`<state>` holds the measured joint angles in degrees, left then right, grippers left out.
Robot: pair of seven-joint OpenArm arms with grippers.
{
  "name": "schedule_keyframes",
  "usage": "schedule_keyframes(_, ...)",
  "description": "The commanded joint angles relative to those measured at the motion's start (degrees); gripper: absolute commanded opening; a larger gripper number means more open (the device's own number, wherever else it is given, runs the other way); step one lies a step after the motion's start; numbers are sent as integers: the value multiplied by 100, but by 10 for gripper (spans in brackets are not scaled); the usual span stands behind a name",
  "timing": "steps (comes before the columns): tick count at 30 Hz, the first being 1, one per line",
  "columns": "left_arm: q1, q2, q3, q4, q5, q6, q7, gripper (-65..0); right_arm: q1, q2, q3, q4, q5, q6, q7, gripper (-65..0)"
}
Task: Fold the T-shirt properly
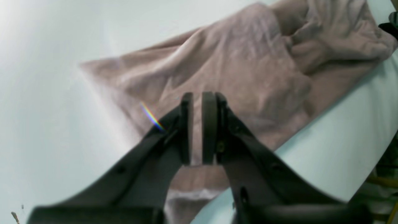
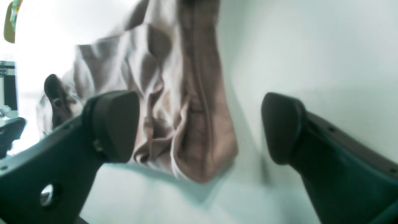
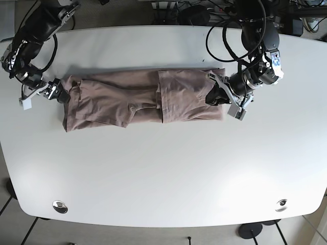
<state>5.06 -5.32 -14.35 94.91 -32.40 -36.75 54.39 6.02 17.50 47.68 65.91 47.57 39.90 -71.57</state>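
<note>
T-shirt (image 3: 143,99) is laid out as a long, narrow band on the table (image 3: 163,168), nearer the far edge than the near one, its long axis running parallel to that far edge. One end is already turned over onto the middle, on the side of the left gripper (image 3: 214,94); the other end is bunched and rumpled. An arm is stationed at each end of the band. The left gripper is seen in its wrist view with its pads drawn almost together and cloth showing in the narrow slit between them, so a pinch on a thin layer is judged likely, though it cannot be told for certain. The right gripper (image 2: 200,126) is spread wide, empty, with the rumpled end lying just ahead of it. Any further fold is judged to run along the band, each end being carried toward the middle by the arm nearest it.
</note>
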Motion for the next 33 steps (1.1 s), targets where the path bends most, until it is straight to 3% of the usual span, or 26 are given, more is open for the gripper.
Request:
schedule_keyframes(1,-71,-35,-20,-133,-105,-65,-116,-619,106,92,-271,42,65,10,164,-54)
schedule_keyframes(5,-97,-44,-20,-599,-105,-65,-125,-619,53,-84,-1107,42,56,10,366,-65)
schedule_keyframes(7,-106,-79,-20,-792,-96,-65,-160,-619,-35,-180,-1300,112,56,10,401,-119)
schedule_keyframes(10,-97,-123,6,-1030,-96,-30,-503,-617,-61,-321,-1616,174,47,10,524,-306)
schedule_keyframes(14,-106,-123,6,-1285,-96,-30,-617,-615,-53,-303,-1731,174,47,10,709,-637)
schedule_keyframes(18,-106,-114,6,-1294,159,-21,-617,-615,-220,-224,-1713,1352,47,10,674,-631)
schedule_keyframes(22,-115,-79,15,-1294,431,-30,-617,-615,-721,-260,-1731,3471,100,10,638,-631)
schedule_keyframes(26,-115,36,121,-1285,431,-30,-617,-615,-756,-321,-2355,4833,65,-38,296,-631)
schedule_keyframes(30,-159,88,129,-1250,431,-30,-564,-615,-703,-383,-2988,4983,56,-293,287,-631)
schedule_keyframes(33,-211,88,129,-1250,431,-21,-564,-615,-589,-629,-3392,4983,56,-302,287,-631)
